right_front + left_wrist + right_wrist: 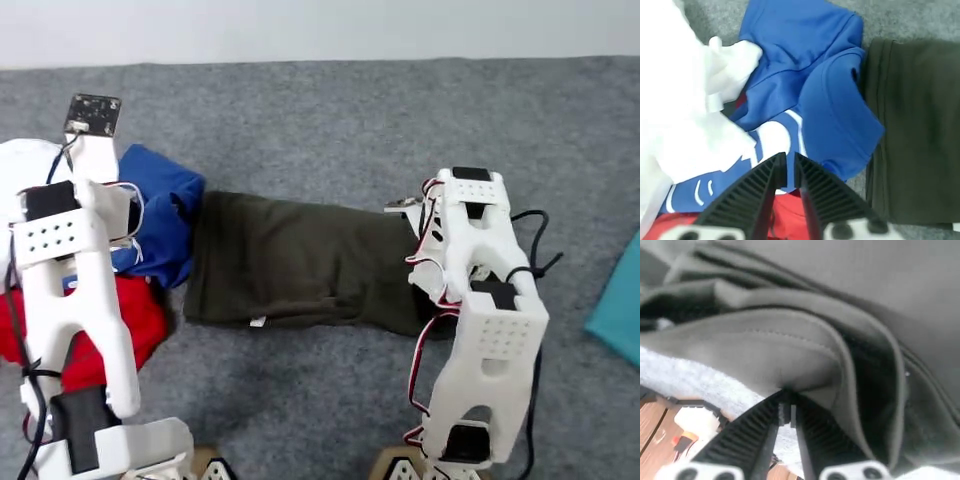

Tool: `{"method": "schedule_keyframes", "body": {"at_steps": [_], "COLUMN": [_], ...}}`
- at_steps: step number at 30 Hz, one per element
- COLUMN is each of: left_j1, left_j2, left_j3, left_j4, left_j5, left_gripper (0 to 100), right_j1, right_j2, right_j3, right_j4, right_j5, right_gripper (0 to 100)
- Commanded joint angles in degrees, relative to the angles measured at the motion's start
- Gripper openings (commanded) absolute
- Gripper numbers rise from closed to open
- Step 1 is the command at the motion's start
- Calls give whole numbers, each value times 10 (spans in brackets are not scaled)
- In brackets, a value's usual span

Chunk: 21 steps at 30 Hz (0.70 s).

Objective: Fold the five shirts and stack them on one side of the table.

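Observation:
A dark olive shirt (pixel 300 260) lies partly folded across the middle of the grey table. My right arm (pixel 480 260) stands over its right end. In the right wrist view my right gripper (pixel 786 407) is shut on a folded edge of the olive shirt (pixel 790 340), just above the table. At the left lie a blue shirt (pixel 160 215), a white shirt (pixel 20 165) and a red shirt (pixel 145 320), bunched together under my left arm (pixel 70 240). My left gripper (pixel 790 160) is shut and holds nothing, hovering over the blue shirt (pixel 810 65) beside the white shirt (pixel 675 100).
A teal shirt (pixel 620 310) pokes in at the right edge. The olive shirt (pixel 915 125) touches the blue one. Bare grey table surface (pixel 330 110) stretches along the back and in front of the olive shirt. A wooden edge (pixel 650 425) runs beside the mat.

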Motion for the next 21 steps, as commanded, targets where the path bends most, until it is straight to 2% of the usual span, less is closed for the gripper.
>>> {"method": "schedule_keyframes", "body": {"at_steps": [1, 9, 12, 21], "left_j1": [21, 27, 28, 24], "left_j2": [-24, -25, -25, -29], "left_j3": [-5, -5, -5, -5], "left_j4": [-10, -11, -11, -7], "left_j5": [-1, -1, -1, -1], "left_gripper": [36, 36, 36, 36], "right_j1": [2, -33, -41, 29], "right_j2": [-73, -175, -189, -86], "right_j3": [2, 1, 2, 1], "right_j4": [18, 16, -14, -110], "right_j5": [-2, -3, -4, -2], "right_gripper": [9, 9, 9, 9]}}
